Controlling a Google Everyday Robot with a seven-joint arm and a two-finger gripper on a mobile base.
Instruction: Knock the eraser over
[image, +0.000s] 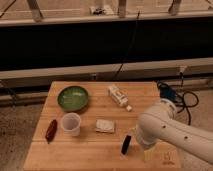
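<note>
Eraser (126, 144) upright just left of the jaws, white packet (105, 125) and cup (71, 123) farther left on the worktop (90, 156), white arm (167, 129) bent down, hiding the jaws, open or closed I cannot tell.

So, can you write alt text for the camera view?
A white robot arm holds its end effector above and to the right of a black eraser standing near a wooden table's front edge. Farther back are a green bowl, cup, white packet and tube.

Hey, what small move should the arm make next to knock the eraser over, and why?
Probably a move down, then a short sweep leftward in the camera view: the eraser stands upright near the table's front edge, and the gripper is still above it, to the right, largely hidden under the arm.
</note>
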